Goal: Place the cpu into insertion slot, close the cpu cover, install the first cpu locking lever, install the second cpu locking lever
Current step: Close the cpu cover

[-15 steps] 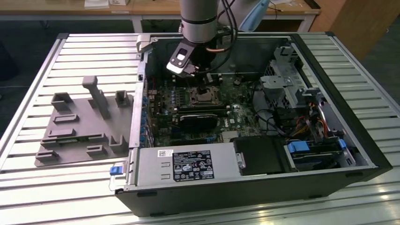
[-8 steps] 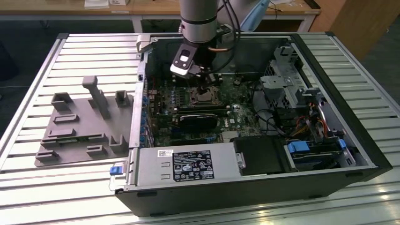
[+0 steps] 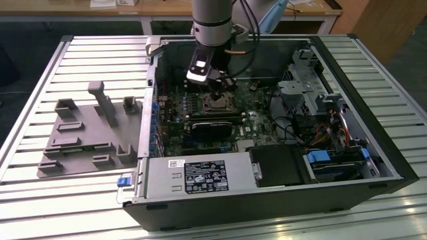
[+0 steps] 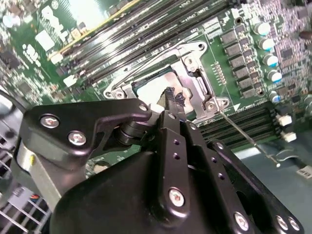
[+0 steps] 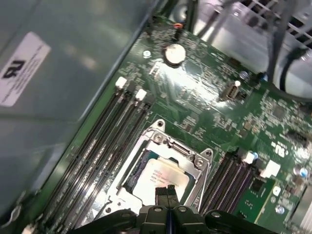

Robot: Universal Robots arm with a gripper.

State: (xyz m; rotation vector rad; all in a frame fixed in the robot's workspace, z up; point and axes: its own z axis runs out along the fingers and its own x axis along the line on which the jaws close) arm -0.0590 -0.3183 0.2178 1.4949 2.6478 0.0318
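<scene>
Cpu, pale silver square chip (image 5: 161,175), in silver-rimmed insertion slot (image 5: 187,151); black gripper (image 5: 166,191) clenched empty over it; skewed push cd unseat it.

No print can be read on the power supply label (image 3: 207,180) or the white sticker (image 5: 22,61).

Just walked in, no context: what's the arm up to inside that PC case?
The arm's pincer is down inside the open computer case, tips closed and right over the insertion slot. The cpu already sits in the slot, and the cpu cover looks laid flat around it. In the second wrist view, a thin lever rod sticks out beside the socket, apparently unlatched.
</scene>
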